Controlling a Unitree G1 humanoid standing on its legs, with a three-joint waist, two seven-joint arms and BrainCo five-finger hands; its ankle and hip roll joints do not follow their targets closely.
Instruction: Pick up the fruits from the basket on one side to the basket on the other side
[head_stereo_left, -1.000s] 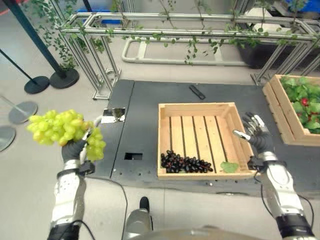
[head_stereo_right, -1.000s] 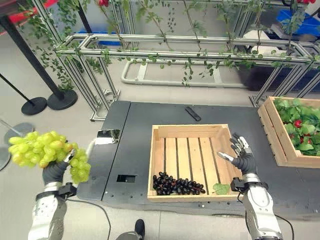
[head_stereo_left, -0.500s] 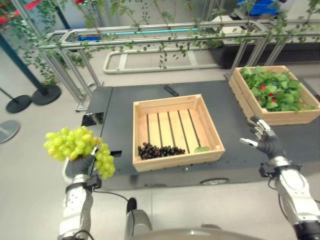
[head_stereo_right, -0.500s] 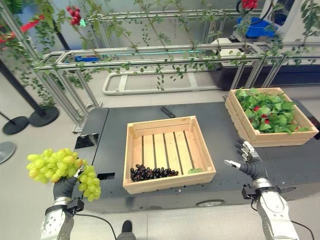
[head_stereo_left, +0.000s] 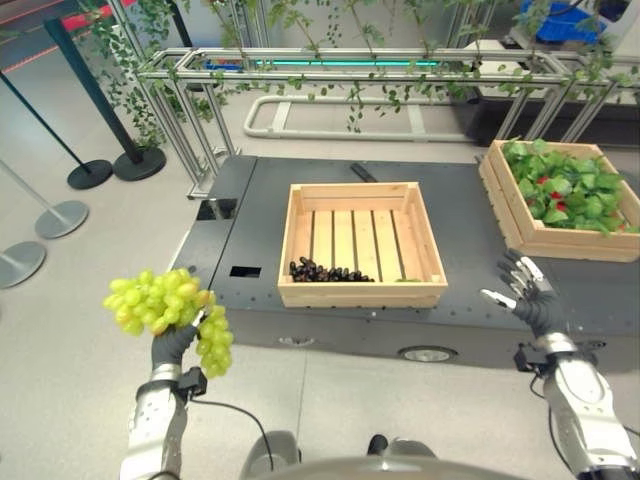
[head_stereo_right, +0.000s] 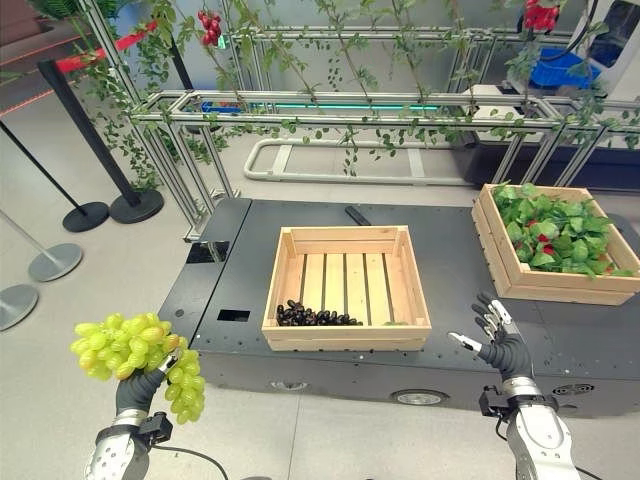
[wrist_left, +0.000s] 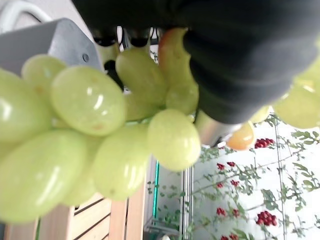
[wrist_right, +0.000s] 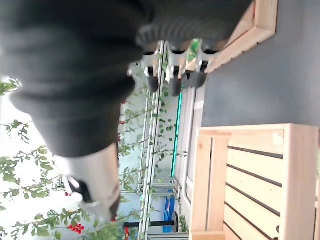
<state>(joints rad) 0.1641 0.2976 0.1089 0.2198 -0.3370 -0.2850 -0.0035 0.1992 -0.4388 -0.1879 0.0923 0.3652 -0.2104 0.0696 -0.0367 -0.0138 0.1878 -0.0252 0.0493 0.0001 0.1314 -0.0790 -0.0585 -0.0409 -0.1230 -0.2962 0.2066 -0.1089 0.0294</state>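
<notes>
My left hand (head_stereo_left: 173, 345) is shut on a big bunch of green grapes (head_stereo_left: 160, 301), held up at the dark platform's front left corner. The grapes (wrist_left: 90, 130) crowd close against the hand in the left wrist view. A wooden crate (head_stereo_left: 360, 244) stands in the middle of the platform with a small bunch of dark grapes (head_stereo_left: 330, 272) along its near wall. A second crate (head_stereo_left: 560, 200) with green leaves and red fruit sits at the platform's right end. My right hand (head_stereo_left: 528, 298) is open, raised near the platform's front right edge.
A metal frame with vines (head_stereo_left: 380, 70) runs behind the platform. Stanchion bases (head_stereo_left: 60, 218) stand on the floor at the left. A small black object (head_stereo_left: 363, 173) lies behind the middle crate. A rectangular cut-out (head_stereo_left: 245, 271) shows in the platform's left part.
The camera has pulled back and shifted, so the platform and crates look smaller and farther. My left hand still holds the green grapes; my right hand stays open at the right.
</notes>
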